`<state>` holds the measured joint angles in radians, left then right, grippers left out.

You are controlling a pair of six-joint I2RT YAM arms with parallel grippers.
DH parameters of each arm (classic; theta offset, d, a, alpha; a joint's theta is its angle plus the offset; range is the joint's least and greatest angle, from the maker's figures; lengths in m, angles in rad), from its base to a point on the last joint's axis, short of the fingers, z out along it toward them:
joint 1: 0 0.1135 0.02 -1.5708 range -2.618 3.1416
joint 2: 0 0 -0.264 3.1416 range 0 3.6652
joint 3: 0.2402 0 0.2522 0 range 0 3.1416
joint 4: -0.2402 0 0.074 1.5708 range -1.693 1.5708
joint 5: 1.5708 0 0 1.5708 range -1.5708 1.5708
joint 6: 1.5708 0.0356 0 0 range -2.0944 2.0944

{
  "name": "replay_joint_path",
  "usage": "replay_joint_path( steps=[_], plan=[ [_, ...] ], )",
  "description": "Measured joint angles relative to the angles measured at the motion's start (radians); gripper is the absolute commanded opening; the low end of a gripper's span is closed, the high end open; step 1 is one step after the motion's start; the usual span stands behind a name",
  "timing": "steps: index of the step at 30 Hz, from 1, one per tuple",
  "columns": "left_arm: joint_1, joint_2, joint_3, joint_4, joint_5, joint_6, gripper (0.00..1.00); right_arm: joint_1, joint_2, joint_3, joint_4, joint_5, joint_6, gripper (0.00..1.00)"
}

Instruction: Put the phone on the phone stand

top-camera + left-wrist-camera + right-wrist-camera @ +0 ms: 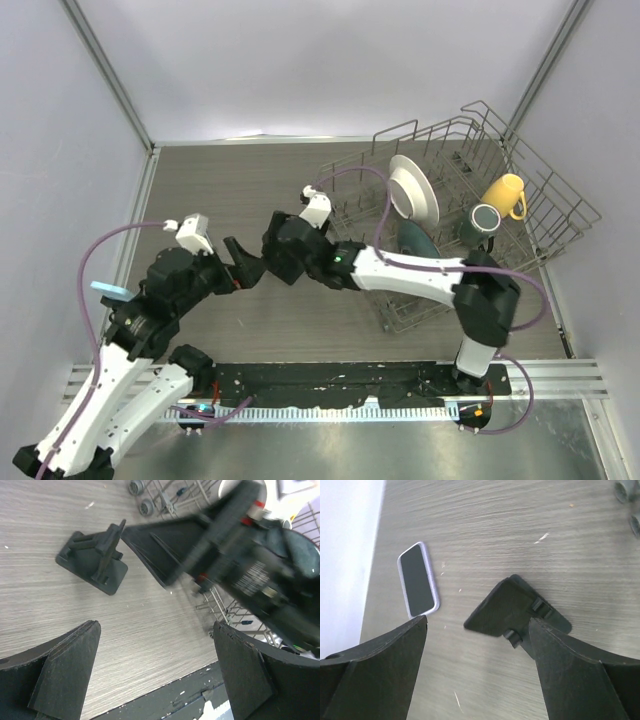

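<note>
The phone (418,586), black screen with a pale rim, lies flat on the wooden table by the left wall. The phone stand (516,609), a black wedge with a flat base and a tilted back plate, stands on the table, also seen as the stand (93,563) in the left wrist view. My right gripper (477,622) is open just above the stand, its right finger overlapping it, holding nothing. My left gripper (156,627) is open and empty, short of the stand. From above, the grippers hide the stand.
A wire dish rack (545,190) fills the right side, holding a white plate (412,188), a yellow mug (505,192), a dark cup (486,218) and a teal bowl (415,240). Its wheels (140,496) sit close behind the stand. White walls close the table's left and right sides.
</note>
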<state>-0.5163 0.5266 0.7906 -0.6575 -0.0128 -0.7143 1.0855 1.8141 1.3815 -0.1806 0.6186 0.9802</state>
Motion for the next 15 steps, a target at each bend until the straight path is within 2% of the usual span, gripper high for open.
replay_joint_path(
  steps=[3, 7, 10, 12, 15],
  plan=[
    [0.0, 0.089, 0.0, 0.021, 0.042, -0.009, 0.98, -0.021, -0.156, -0.18, 0.18, -0.139, -0.205, 0.87],
    [0.0, 0.212, 0.0, 0.043, 0.082, -0.011, 0.95, -0.104, -0.366, -0.341, 0.332, -0.311, -0.413, 0.87],
    [0.003, 0.318, 0.0, 0.071, 0.103, -0.006, 0.89, -0.162, -0.485, -0.395, 0.363, -0.423, -0.526, 0.86],
    [0.01, 0.376, 0.0, 0.088, 0.114, 0.001, 0.79, -0.172, -0.526, -0.404, 0.373, -0.487, -0.581, 0.86],
    [0.041, 0.45, -0.005, 0.131, 0.131, 0.017, 0.76, -0.163, -0.565, -0.44, 0.407, -0.555, -0.63, 0.85]
  ],
)
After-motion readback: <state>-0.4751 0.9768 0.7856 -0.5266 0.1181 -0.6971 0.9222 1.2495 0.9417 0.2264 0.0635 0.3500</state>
